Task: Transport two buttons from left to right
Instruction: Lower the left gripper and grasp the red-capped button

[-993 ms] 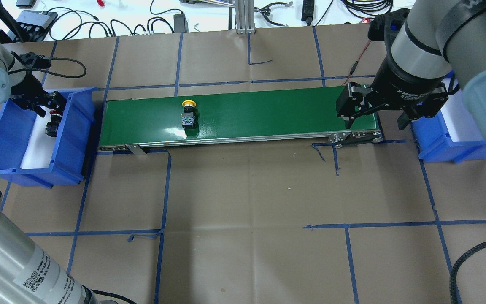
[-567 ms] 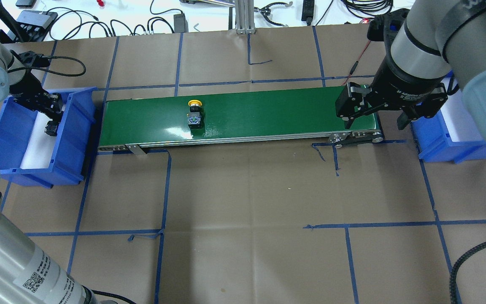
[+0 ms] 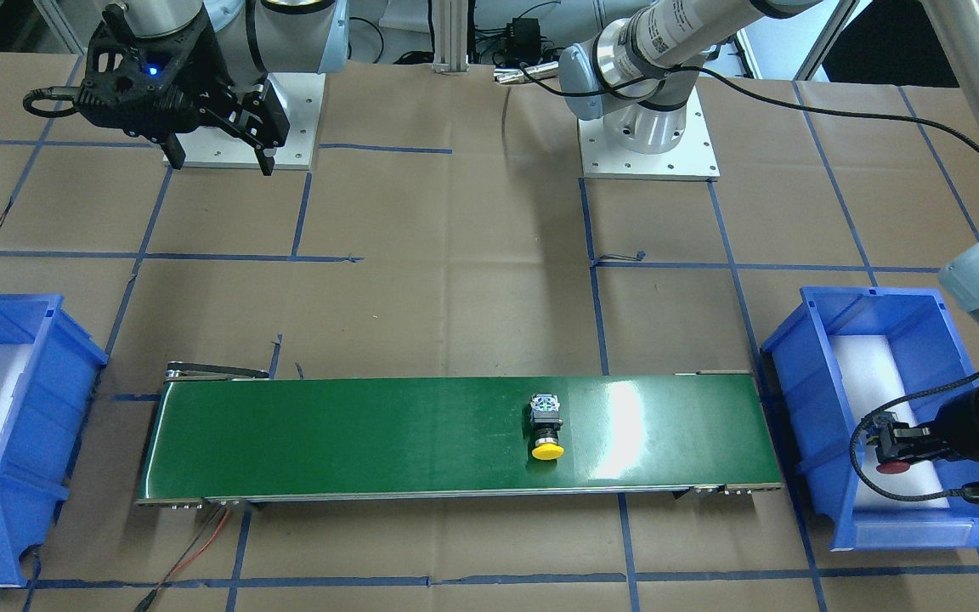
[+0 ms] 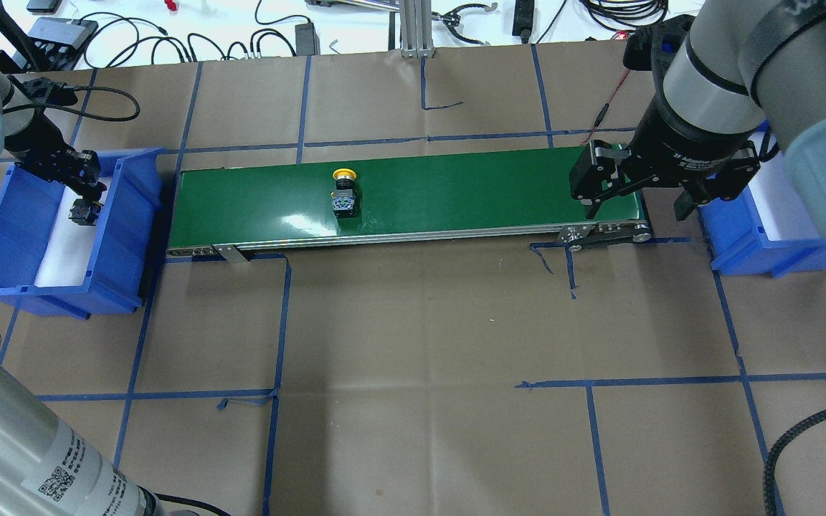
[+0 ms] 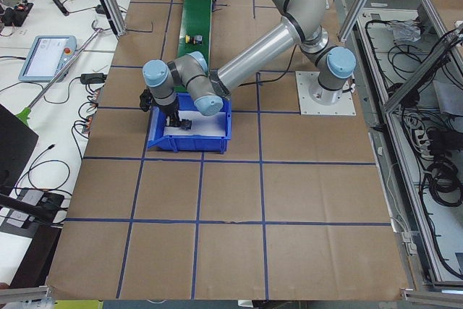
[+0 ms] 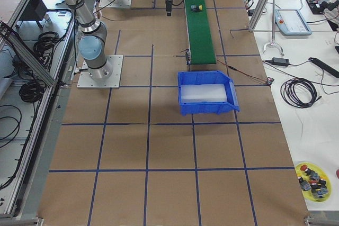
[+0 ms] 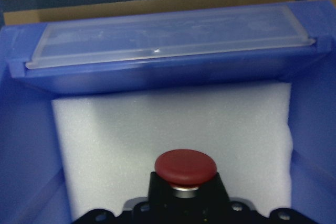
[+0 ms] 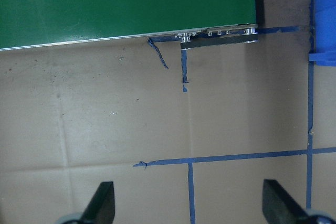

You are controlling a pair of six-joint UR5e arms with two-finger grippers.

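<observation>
Left arm [image 5: 253, 56] stretched out and bent down into the left blue bin [image 4: 126, 236]. Left gripper [image 4: 82, 195] closed on the red button [image 7: 185, 167], over the white foam [image 7: 173, 119]. Right arm [image 4: 707, 86] hangs over the table beside the green conveyor belt [image 4: 456, 188]; right gripper [image 4: 635, 213] wide open, empty. Yellow button [image 4: 344, 193] lies on the belt, left of centre.

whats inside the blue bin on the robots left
A white foam pad, and the red button held in the left pincer over it. The foam beneath them is bare.
</observation>
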